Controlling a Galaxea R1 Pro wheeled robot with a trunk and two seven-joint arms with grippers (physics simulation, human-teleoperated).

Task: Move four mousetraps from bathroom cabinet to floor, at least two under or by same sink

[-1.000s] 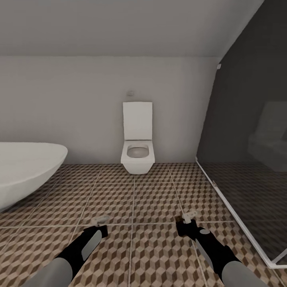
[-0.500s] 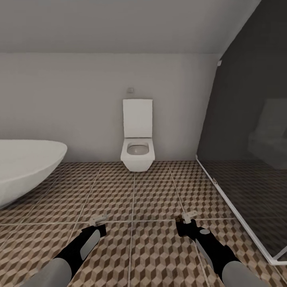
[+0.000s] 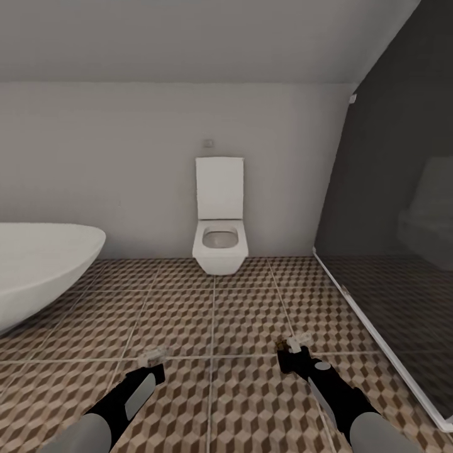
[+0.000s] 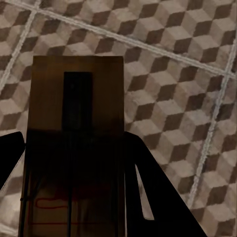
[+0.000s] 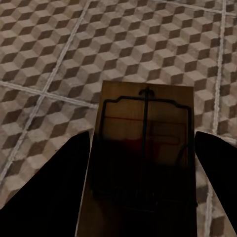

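My left fingers (image 3: 155,355) pinch a flat tan wooden mousetrap (image 4: 74,148) with a dark metal bar; my right fingers (image 3: 293,345) clamp a second tan wooden mousetrap (image 5: 143,163) with a wire frame. Below both lies the bathroom floor (image 3: 239,314) of brown, beige and white cube-pattern tiles.

My left gripper (image 3: 155,356) has sunk lower and slightly leftward in the head view, its arm drawn back; my camera has swung a touch left, so the toilet (image 3: 219,234) and the shower glass (image 3: 390,251) sit further right.
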